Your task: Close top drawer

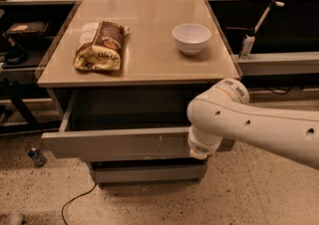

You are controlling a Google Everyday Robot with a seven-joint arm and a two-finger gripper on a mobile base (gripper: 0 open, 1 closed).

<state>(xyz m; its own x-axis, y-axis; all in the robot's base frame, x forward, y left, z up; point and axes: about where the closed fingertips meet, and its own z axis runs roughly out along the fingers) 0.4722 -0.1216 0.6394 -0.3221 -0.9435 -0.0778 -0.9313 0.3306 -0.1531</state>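
Observation:
The top drawer (114, 143) is pulled out from under the tan tabletop (149, 59). Its wide grey front has small pale scratches, and its shallow tray (129, 112) lies dark in shadow. My white arm (249, 127) reaches in from the right. Its lower end with the gripper (199, 153) sits at the right part of the drawer front, low against it. The arm's bulk hides most of the gripper. A slimmer grey drawer front (149, 173) sits closed below.
A brown snack bag (99, 46) and a white bowl (191, 37) rest on the tabletop. A cable (75, 204) and a small bottle (36, 157) lie on the speckled floor at the left. Shelving stands behind and to both sides, and a white bottle (246, 45) stands on the right shelf.

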